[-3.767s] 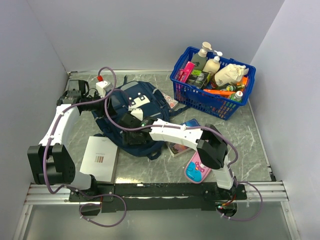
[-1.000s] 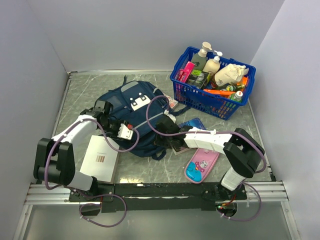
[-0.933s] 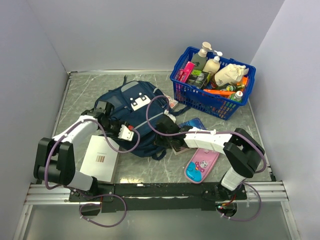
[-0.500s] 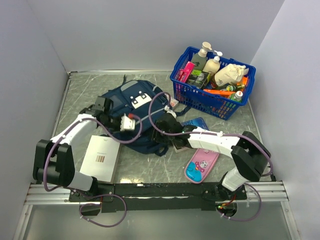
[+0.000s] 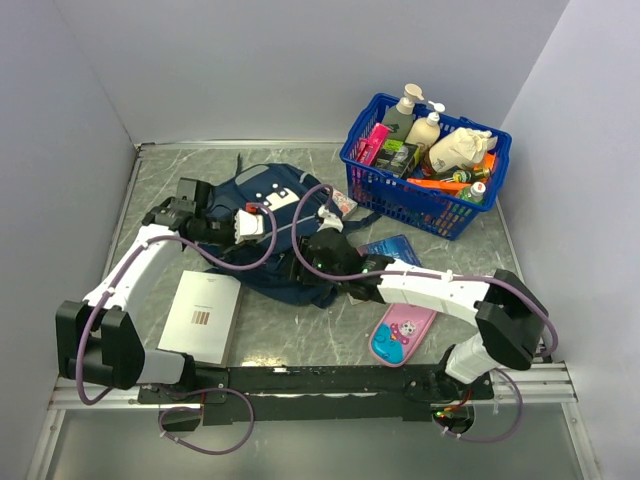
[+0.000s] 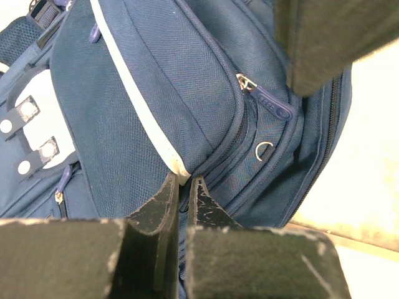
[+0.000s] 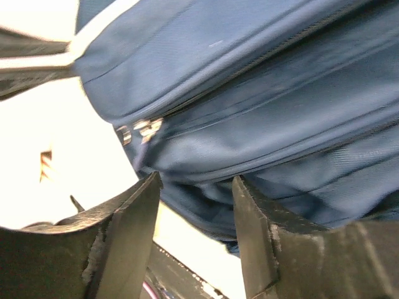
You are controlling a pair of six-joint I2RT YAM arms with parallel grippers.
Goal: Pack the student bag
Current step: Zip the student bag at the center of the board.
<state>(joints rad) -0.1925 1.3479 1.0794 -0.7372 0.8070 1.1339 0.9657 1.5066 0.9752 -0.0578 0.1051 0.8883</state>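
The student bag (image 5: 285,268) is a navy backpack with grey trim and a white patch, lying left of the table's middle. My left gripper (image 5: 250,222) is on its middle. In the left wrist view it (image 6: 184,181) is shut, pinching a fold of the student bag (image 6: 156,93) by the grey trim. My right gripper (image 5: 312,256) rests at the bag's near right side. In the right wrist view it (image 7: 196,182) stands open, with the bag's zipped blue fabric (image 7: 262,112) just past the fingertips and nothing gripped.
A blue plastic basket (image 5: 455,217) full of bottles and packets stands at the back right. A white book (image 5: 200,317) lies near the left arm's base. A pink pencil case (image 5: 402,333) and a blue book (image 5: 392,247) lie beside the right arm.
The left gripper has shut on the bag's fabric. The right gripper has risen and moved a little to the right.
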